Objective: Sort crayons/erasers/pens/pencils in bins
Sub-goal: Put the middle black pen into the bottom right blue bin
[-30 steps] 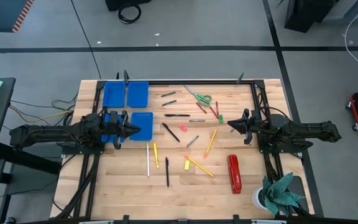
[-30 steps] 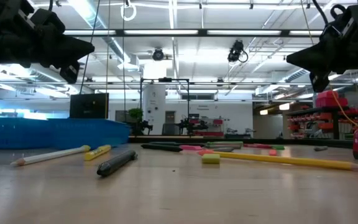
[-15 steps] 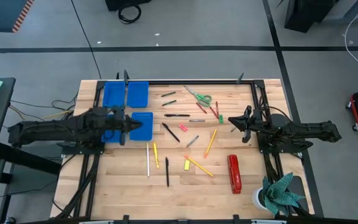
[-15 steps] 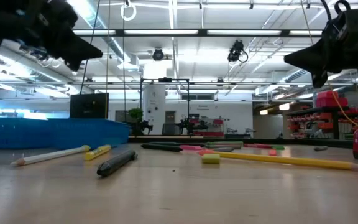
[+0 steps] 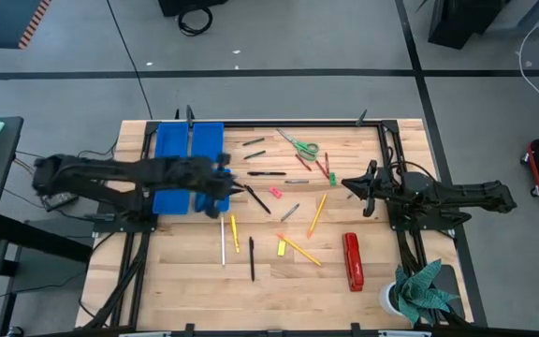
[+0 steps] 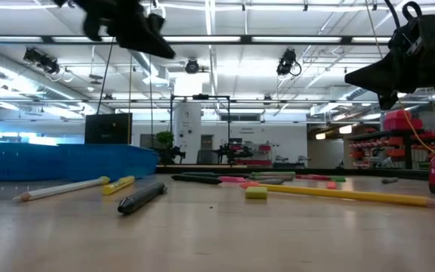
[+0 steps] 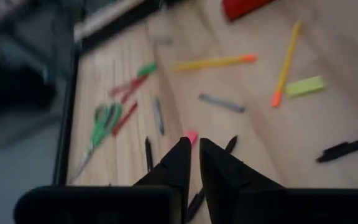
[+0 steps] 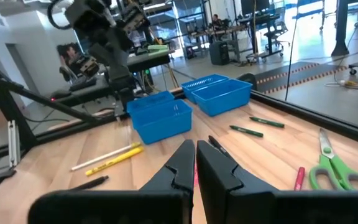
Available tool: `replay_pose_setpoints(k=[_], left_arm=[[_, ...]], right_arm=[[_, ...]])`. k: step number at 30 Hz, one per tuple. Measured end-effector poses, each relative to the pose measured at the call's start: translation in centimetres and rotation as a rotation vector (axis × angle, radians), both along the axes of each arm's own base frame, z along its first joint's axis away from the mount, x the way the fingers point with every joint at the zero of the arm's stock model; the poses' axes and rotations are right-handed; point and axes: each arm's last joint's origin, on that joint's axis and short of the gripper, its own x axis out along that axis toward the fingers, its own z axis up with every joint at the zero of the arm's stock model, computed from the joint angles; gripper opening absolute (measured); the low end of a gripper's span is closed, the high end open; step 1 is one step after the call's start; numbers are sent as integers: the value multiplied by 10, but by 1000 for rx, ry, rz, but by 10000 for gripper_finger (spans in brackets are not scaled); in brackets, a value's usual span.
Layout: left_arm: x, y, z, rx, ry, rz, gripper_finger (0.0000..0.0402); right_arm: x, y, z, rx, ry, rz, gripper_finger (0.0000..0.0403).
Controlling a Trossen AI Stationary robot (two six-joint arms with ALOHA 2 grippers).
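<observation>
Basically nothing sorted yet: pens, pencils all on tabletop; bins look empty; both arms' fingers narrow, holding nothing.

Counted from above, on one counter:

- Four blue bins, two partly covered by an arm.
- Four pencils: one white, three yellow or orange.
- About seven dark or grey pens.
- Three erasers: one pink, one yellow, one green.
- One pair of green scissors.
- One red stapler.
- Crayons, red and green, by the scissors; too small for a sure count.
</observation>
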Motion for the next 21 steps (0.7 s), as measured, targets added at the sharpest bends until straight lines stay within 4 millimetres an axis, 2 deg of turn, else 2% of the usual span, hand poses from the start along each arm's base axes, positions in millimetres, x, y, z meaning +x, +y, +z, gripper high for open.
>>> replay_pose_setpoints(k=[7, 12, 18, 21], left_arm=[[63, 14, -6, 17, 344, -4, 96], [96, 29, -31, 77, 530, -68, 130], [115, 37, -80, 96, 770, -180, 139], [118, 38, -95, 98, 825, -213, 138]], right_arm=[[0, 0, 0, -32, 13, 1, 23], [0, 0, 0, -32, 13, 1, 23], [1, 1, -2, -24, 31, 24, 23], [3, 1, -4, -23, 53, 50, 23]])
